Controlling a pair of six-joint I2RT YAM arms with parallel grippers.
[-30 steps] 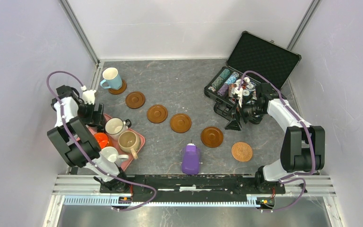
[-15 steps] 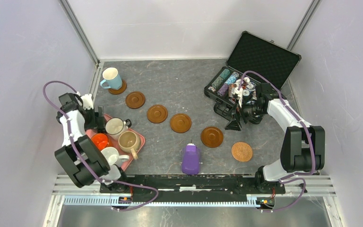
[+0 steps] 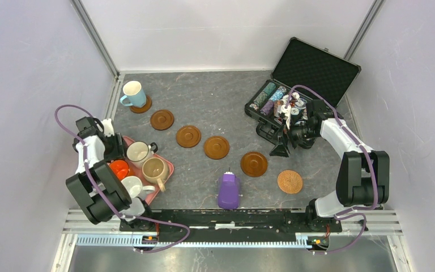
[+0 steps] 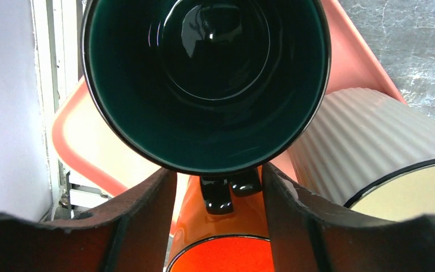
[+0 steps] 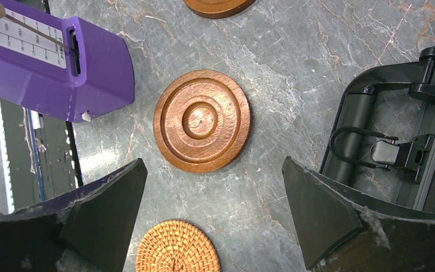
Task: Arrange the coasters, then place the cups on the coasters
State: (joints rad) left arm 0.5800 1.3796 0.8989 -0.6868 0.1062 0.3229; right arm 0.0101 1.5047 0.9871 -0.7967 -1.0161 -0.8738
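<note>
Grey worktop (image 3: 215, 96), left tool (image 4: 218, 187) astride handle of dark green cup (image 4: 204, 85), grip unclear, right tool (image 5: 214, 164) open near dark coaster (image 5: 202, 120)

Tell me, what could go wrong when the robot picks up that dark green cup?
The left pincer stands around only the thin handle of the dark green cup, so the cup might tip or slip when lifted. The orange cup and the ribbed cream cup crowd right beside it on the pink tray, so a swinging cup or the pincer could knock them.
</note>
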